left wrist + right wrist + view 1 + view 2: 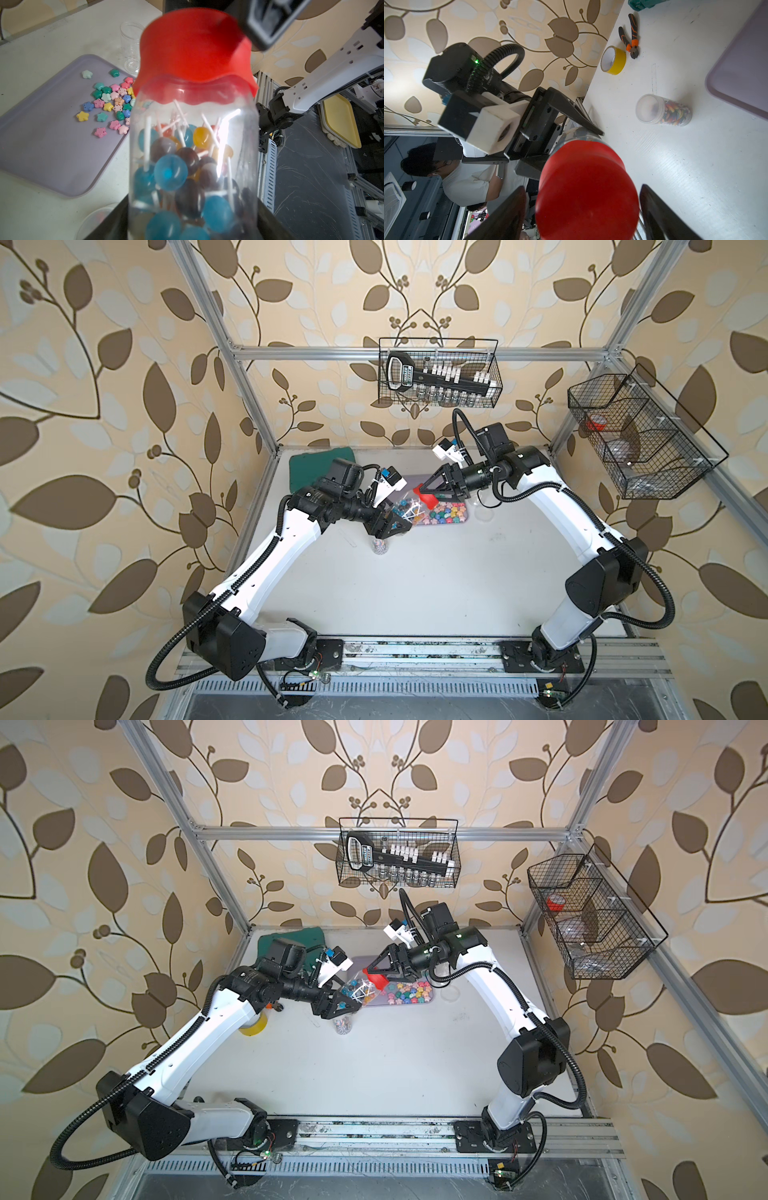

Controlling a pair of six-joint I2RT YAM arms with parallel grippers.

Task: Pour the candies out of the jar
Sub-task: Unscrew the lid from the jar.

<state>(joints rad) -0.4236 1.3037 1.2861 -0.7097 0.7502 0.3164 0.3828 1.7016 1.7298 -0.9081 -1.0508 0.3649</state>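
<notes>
Red lid (193, 52) is straddled from 3 o'clock by open right gripper (581, 195); jar (191, 155) is clamped by left gripper (395, 526) for uncapping.

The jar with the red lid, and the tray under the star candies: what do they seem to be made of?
Jar: clear glossy plastic, probably; lollipops show through and light glares on it.
Red lid: opaque matte plastic, wavy skirt.
Tray: smooth lilac plastic, likely, rounded rim.

"DAMIAO" on wrist motor (467, 70), rest illegible
</notes>
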